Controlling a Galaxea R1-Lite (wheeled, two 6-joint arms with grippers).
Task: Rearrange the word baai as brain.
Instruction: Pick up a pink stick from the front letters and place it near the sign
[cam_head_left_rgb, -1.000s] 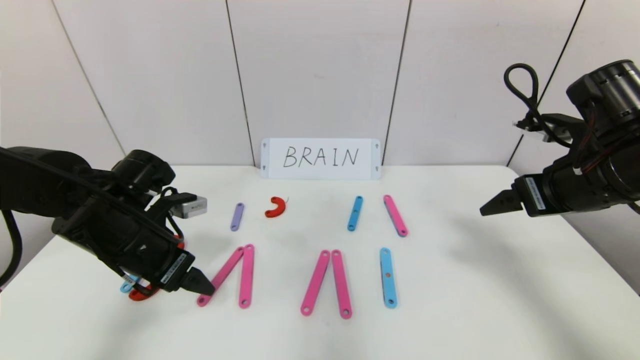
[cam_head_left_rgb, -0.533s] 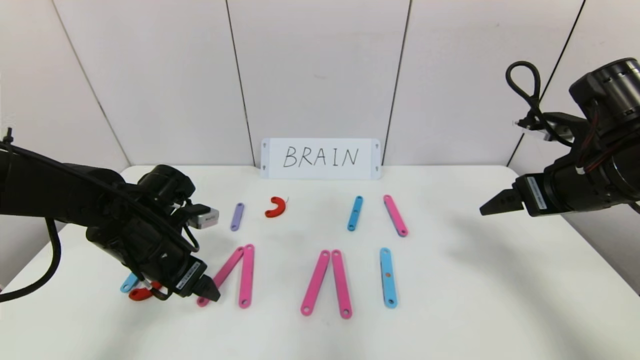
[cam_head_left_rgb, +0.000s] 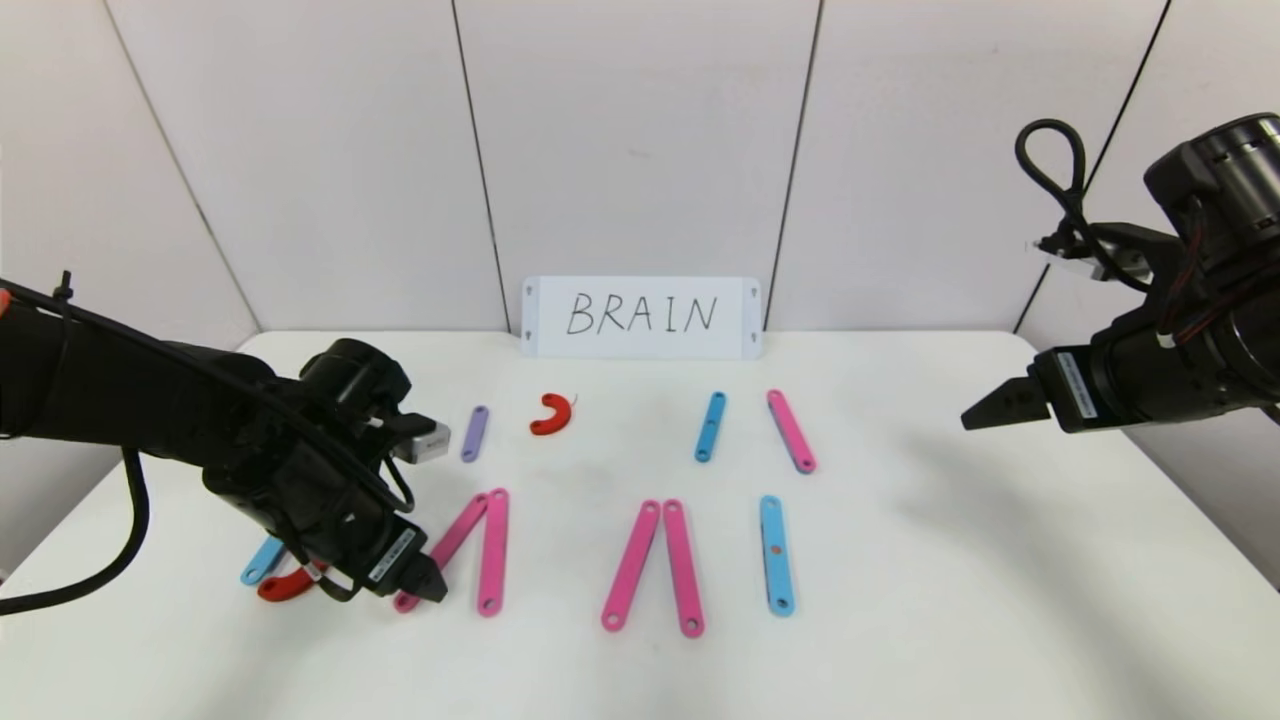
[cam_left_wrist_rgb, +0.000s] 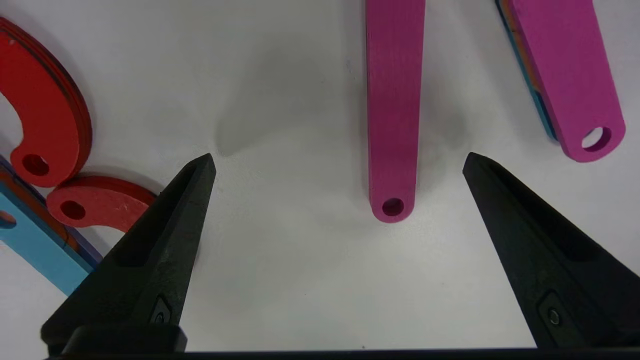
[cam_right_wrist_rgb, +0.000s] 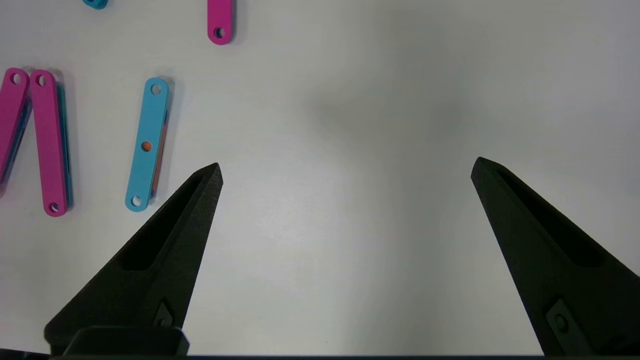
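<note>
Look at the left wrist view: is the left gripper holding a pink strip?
No, the left gripper is open, straddling the pink strip without touching it.

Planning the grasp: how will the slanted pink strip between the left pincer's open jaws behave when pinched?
The pink strip looks flat, thin and rigid, so it probably won't flex. Lying flush on the smooth table, it may slide or pivot rather than lift cleanly. The open left pincer straddles its holed end.

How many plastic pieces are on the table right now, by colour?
Pink strips: 5
Blue strips: 3
Purple strip: 1
Red curves: 3, two of them shown in the left wrist view
Total: 12
</note>
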